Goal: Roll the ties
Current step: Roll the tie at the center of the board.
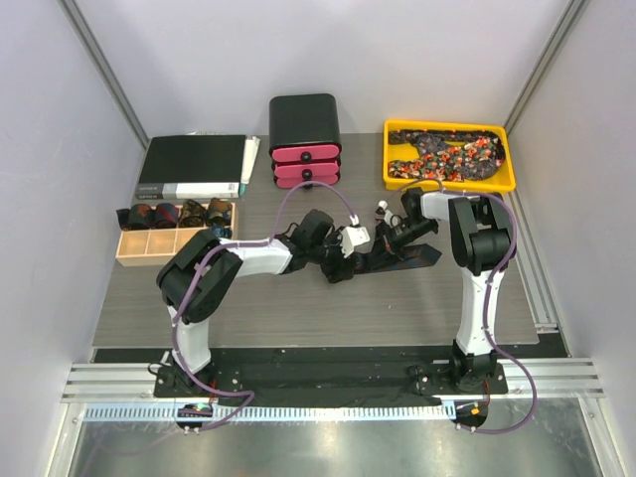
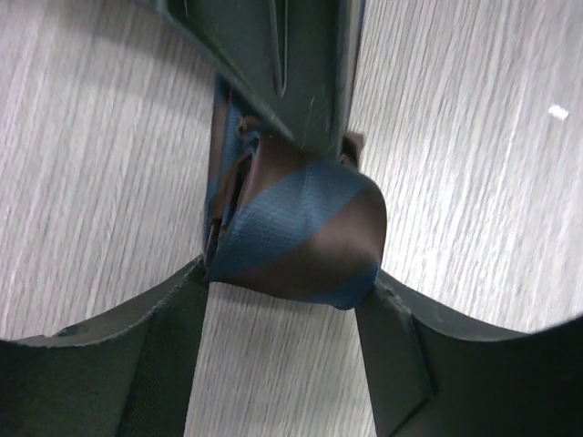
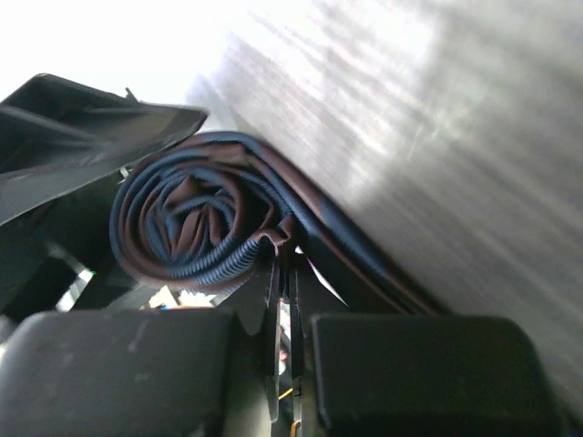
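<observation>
On the table (image 1: 298, 308), the coiled end of the blue-brown tie (image 2: 301, 228) sits inside the open left pincer (image 2: 287, 280), while the right pincer (image 3: 284, 278) clenches fabric just beside the coil.

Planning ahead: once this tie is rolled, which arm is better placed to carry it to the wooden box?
Probably left. Its fingers flank the tie coil, and the wooden box stands on its side of the table, away from the right arm.

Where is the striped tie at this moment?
In the top view the striped tie lies at the middle of the table, in front of the black and pink drawer box, its coiled end held by the right hand, with the left hand open around it.
</observation>
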You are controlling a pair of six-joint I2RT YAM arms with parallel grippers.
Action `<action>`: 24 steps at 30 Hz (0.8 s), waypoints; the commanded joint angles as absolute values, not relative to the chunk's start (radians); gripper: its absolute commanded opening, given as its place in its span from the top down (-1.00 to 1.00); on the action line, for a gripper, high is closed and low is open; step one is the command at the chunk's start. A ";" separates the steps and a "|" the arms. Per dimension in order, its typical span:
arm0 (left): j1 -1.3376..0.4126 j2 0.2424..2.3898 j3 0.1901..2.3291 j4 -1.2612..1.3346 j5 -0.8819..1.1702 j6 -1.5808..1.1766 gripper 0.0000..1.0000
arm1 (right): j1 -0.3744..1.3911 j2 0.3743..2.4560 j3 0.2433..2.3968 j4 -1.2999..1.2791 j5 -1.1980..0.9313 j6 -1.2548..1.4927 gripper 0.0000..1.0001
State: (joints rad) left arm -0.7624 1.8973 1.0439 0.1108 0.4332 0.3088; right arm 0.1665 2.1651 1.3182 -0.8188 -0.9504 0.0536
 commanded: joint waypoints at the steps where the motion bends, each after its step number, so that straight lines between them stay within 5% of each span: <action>1: -0.756 1.902 1.039 0.225 0.509 0.285 -0.32 | 0.172 2.237 1.324 -0.744 -0.710 0.052 0.98; 12: -0.762 1.942 1.077 0.261 0.546 0.276 -0.63 | 0.172 2.272 1.353 -0.792 -0.692 0.034 0.97; 24: -0.767 1.839 1.094 0.012 0.454 0.504 -0.71 | 0.176 2.289 1.379 -0.834 -0.698 0.009 0.97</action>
